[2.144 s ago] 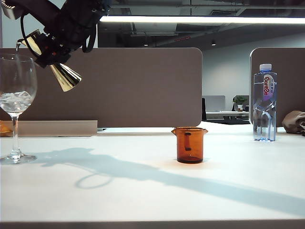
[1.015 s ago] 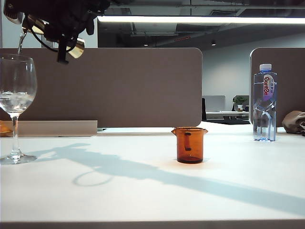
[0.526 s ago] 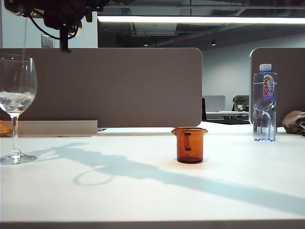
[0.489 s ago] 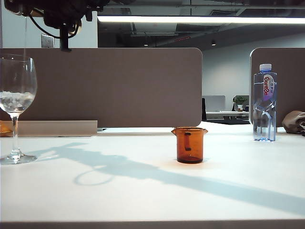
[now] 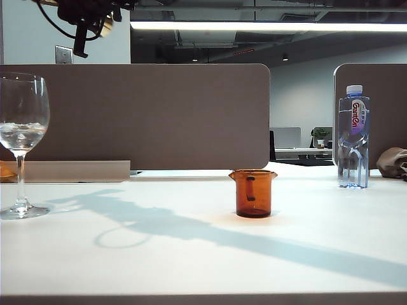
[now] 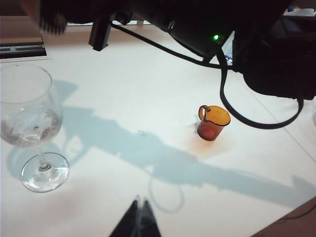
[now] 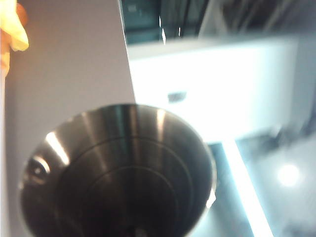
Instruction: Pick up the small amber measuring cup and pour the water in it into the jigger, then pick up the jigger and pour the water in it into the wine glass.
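Observation:
The wine glass (image 5: pixel 22 121) stands at the table's far left with water (image 5: pixel 21 135) in its bowl; the left wrist view also shows the wine glass (image 6: pixel 29 118). High above it, at the exterior view's upper edge, my right gripper (image 5: pixel 89 18) is shut on the gold jigger (image 5: pixel 105 27), mostly cut off. The jigger's open mouth (image 7: pixel 118 173) fills the right wrist view and hides the fingers. The small amber measuring cup (image 5: pixel 253 192) stands upright mid-table, apart from both grippers. My left gripper (image 6: pixel 139 217) is shut and empty above the table's near side.
A plastic water bottle (image 5: pixel 353 136) stands at the back right beside a brown bag (image 5: pixel 393 162). Grey partition panels (image 5: pixel 191 114) close off the back. The right arm and its cable (image 6: pixel 222 34) cross over the table in the left wrist view.
The right gripper has risen with the jigger and turned further, now almost out of the exterior view. The thin stream of water into the wine glass has stopped.

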You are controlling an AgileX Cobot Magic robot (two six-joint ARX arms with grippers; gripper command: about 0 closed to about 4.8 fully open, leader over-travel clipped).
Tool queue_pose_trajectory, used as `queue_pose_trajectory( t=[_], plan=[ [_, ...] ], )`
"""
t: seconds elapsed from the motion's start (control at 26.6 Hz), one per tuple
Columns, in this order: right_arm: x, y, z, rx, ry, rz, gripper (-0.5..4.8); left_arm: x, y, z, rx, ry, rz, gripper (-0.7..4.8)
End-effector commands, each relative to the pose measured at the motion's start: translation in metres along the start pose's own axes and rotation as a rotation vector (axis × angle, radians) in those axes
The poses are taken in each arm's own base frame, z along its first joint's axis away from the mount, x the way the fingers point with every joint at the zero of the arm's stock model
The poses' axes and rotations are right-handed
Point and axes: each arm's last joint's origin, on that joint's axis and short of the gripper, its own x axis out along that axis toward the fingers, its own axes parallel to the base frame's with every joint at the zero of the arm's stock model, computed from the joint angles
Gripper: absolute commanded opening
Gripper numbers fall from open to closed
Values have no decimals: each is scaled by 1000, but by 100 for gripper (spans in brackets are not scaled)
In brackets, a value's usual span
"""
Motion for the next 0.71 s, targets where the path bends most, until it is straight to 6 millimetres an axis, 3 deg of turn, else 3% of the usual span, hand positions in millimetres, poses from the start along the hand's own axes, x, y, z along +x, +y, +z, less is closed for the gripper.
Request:
queue_pose_trajectory(
  t=[0.04, 0.41, 0.71],
  plan=[
    [-2, -16, -2, 332, 144, -81, -1, -1, 0, 2, 7, -13, -4, -2],
    [-26, -55, -9, 808, 300, 100, -1, -1, 0, 2, 7, -13, -4, -2],
    [-48, -81, -6, 941, 316, 247, -1, -1, 0, 2, 7, -13, -4, -2]
  ],
)
